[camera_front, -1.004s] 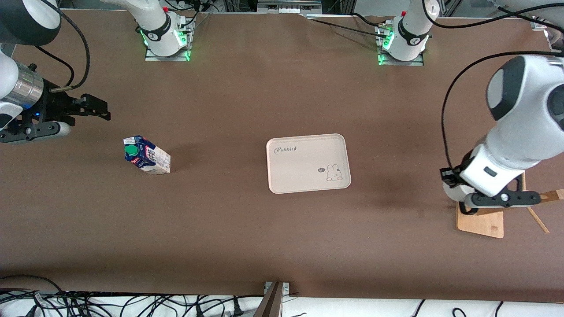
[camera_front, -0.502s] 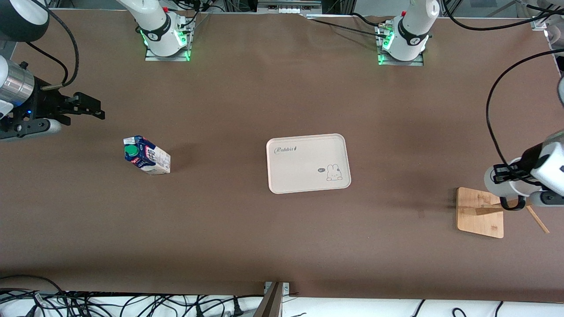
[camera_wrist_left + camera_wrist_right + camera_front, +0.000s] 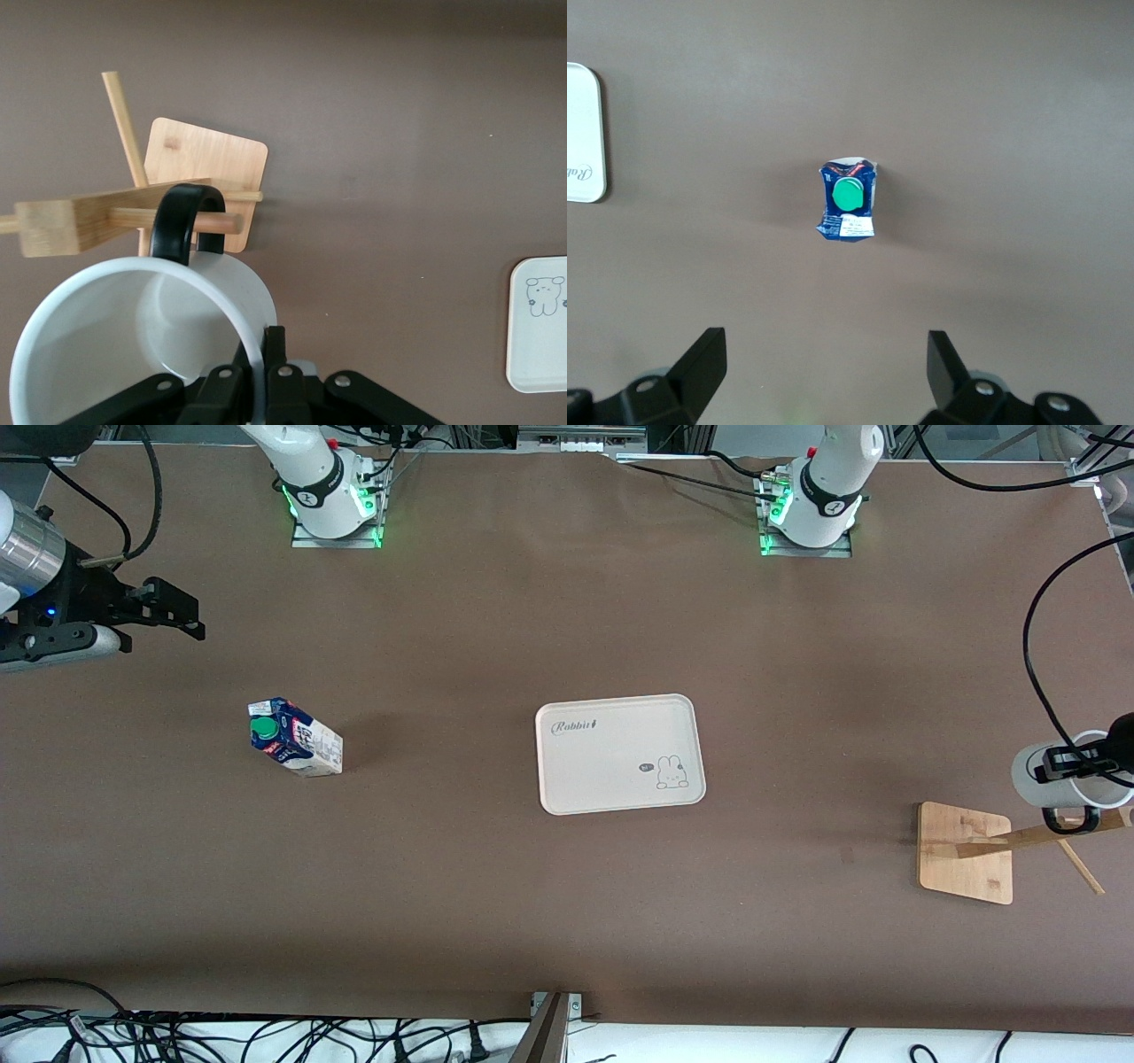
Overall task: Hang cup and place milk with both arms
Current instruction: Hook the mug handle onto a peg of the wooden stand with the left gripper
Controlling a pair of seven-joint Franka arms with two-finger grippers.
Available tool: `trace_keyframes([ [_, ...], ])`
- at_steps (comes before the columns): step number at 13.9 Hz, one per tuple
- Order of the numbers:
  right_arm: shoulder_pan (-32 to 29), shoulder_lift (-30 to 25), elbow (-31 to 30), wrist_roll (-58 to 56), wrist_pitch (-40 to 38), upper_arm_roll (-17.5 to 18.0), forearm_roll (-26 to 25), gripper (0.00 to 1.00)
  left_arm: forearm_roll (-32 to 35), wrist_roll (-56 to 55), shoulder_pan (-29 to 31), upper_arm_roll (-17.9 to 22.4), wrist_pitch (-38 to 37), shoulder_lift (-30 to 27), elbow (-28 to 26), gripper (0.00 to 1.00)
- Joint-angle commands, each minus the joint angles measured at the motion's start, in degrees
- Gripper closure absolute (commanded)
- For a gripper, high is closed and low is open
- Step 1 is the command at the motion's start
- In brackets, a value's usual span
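Note:
The white cup hangs in the air above the wooden rack, at the left arm's end of the table. My left gripper is shut on the cup's rim, one finger inside and one outside. The cup's black handle lies across a rack peg; whether the peg passes through it I cannot tell. The blue milk with its green cap stands on the table toward the right arm's end. My right gripper hovers open above the table by the milk, with nothing between its fingers.
A pale tray with a rabbit drawing lies mid-table, and its edge shows in both wrist views. The rack's slanted post and thin sticks reach past its base. Cables hang below the table's front edge.
My left gripper has carried the cup from over the rack's base out toward the post's top end. The right gripper has drifted slightly toward the arm bases. The milk has not moved.

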Motion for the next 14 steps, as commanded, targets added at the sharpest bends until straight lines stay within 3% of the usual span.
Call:
trace_keyframes([
  [1, -1.27, -1.04, -0.57, 0.49, 0.68, 1.47, -1.31, 0.00, -1.16, 1.93, 1.17, -0.58, -0.54, -0.27, -0.35, 1.00],
  [2, -1.01, -0.78, -0.04, 0.49, 0.76, 1.47, -1.49, 0.00, -0.90, 1.93, 1.17, -0.58, -0.54, -0.27, -0.44, 0.70],
  [3, -1.01, -0.60, 0.05, 0.49, 0.85, 1.47, -1.92, 0.00, -1.07, 2.36, 1.08, -0.58, -0.54, -0.27, -0.53, 0.20],
  [4, -1.01, -0.25, 0.22, 0.49, 0.94, 1.38, -2.45, 0.00, -0.90, 2.37, 0.82, -0.67, -0.54, -0.27, -0.61, 0.14],
  [5, -1.01, -0.07, 0.75, 0.49, 0.85, 1.38, -2.37, 0.00, -1.16, 2.19, 0.56, -0.67, -0.54, -0.36, -0.70, 0.00],
  [9, -1.27, 0.54, 2.60, 0.49, 0.67, 0.77, -2.11, 0.00, -0.28, 1.23, -1.72, -2.34, -0.54, -0.80, -0.44, 0.00],
  [14, -1.36, 0.37, 2.33, 0.75, -0.20, 0.85, -1.84, 0.00, -0.11, 1.84, -8.92, -2.78, -0.72, -1.93, 0.00, 0.00],
])
